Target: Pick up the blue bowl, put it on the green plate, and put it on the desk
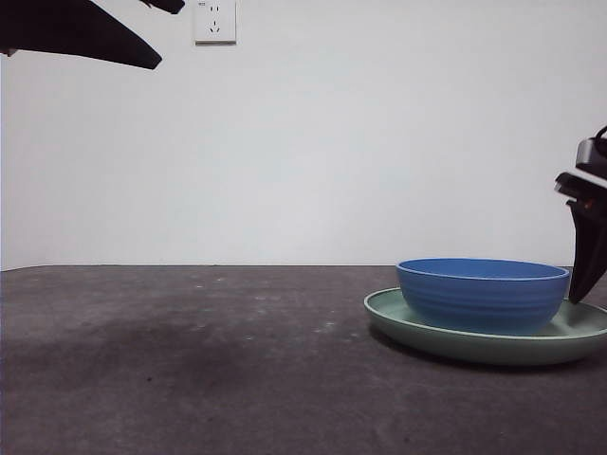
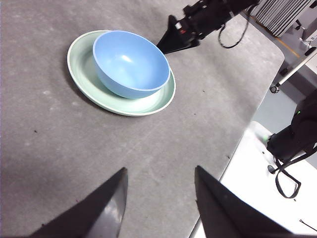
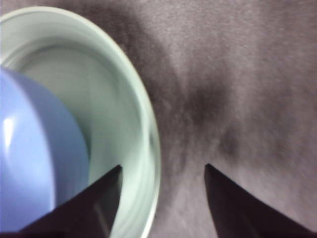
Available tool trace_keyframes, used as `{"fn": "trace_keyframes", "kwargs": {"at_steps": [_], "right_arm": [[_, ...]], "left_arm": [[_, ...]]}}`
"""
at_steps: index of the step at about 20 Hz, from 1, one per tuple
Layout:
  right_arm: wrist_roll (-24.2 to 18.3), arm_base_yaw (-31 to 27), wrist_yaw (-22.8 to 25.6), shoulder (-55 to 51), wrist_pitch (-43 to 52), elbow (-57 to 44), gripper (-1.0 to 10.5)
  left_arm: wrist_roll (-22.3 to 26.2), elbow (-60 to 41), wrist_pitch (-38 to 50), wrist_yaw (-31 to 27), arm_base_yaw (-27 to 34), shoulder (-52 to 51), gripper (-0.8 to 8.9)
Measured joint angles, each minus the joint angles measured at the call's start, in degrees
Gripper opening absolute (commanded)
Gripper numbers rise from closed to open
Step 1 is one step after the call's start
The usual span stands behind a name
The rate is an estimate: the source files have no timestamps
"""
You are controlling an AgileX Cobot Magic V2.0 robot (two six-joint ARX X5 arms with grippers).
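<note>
blue bowl (image 1: 482, 293) on green plate (image 1: 408, 325) | right gripper (image 3: 162, 173) released, straddling plate rim, bowl at its 9 o'clock | left gripper (image 2: 159, 191) released, far

Even bright light; right wrist view blurred, soft shadows.

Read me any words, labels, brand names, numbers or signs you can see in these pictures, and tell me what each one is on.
No text can be read in any view.
The white wall socket plate has a tiny mark at its top left corner, too small to read.
The glossy blue bowl, pale mint-green plate and dark grey desk carry no lettering.
</note>
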Motion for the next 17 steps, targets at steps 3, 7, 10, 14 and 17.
{"fn": "trace_keyframes", "kwargs": {"at_steps": [3, 7, 10, 14, 17], "right_arm": [[0.0, 0.07, -0.9, 1.09, 1.77, 0.0, 1.6], [0.0, 0.11, -1.05, 1.73, 2.54, 0.0, 1.0], [0.0, 0.11, -1.86, 2.58, 2.78, 0.0, 0.5], [0.0, 0.11, -1.88, 2.58, 3.1, 0.0, 0.1], [0.04, 0.11, -2.1, 2.58, 3.63, 0.0, 0.1]], "left_arm": [[-0.02, 0.0, 0.0, 0.0, 0.0, 0.0, 2.17], [-0.17, 0.0, 0.02, 0.0, 0.0, 0.0, 2.17], [-0.2, 0.0, 0.02, 0.0, 0.0, 0.0, 2.17], [-0.2, 0.0, 0.02, 0.0, 0.0, 0.0, 2.17], [-0.22, 0.0, -0.02, 0.0, 0.0, 0.0, 2.17]]}}
